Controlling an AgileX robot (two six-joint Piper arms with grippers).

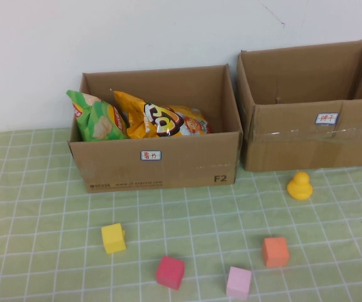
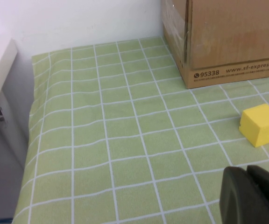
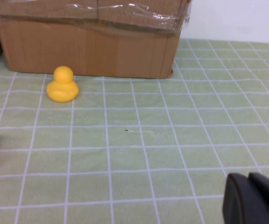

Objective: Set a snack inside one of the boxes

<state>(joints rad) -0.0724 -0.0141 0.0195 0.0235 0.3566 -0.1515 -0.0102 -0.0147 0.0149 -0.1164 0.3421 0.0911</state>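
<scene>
A: Snacks first: green chip bag (image 1: 96,117) leans in the left end of the left box (image 1: 156,165), orange chip bag (image 1: 162,119) lies just beside it toward the middle. Both inside, tops poking above the front wall

B: right box?

A: right box (image 1: 313,135) sits just beside the left one, set a bit farther back. Taped along the front, small label on the face. Can't see anything inside it from the high view

B: table stuff, left to right

A: green checked cloth (image 1: 36,207). Yellow cube (image 1: 113,238) in front of the left box, red cube (image 1: 170,272) nearer the robot, pink cube (image 1: 239,282) beside that, orange cube (image 1: 275,251) a bit farther back. Yellow duck (image 1: 300,186) just in front of the right box, near its left corner, not touching

B: grippers?

A: neither arm shows in the high view. Left gripper (image 2: 253,196) only appears as a dark tip at the corner of its own wrist view, well above the cloth, yellow cube nearby, corner of the left box beyond. Right gripper (image 3: 253,198) same story: dark tip over bare cloth, duck and right box ahead, orange cube at the frame edge

B: jaws?

A: both shut. Nothing seen held
</scene>
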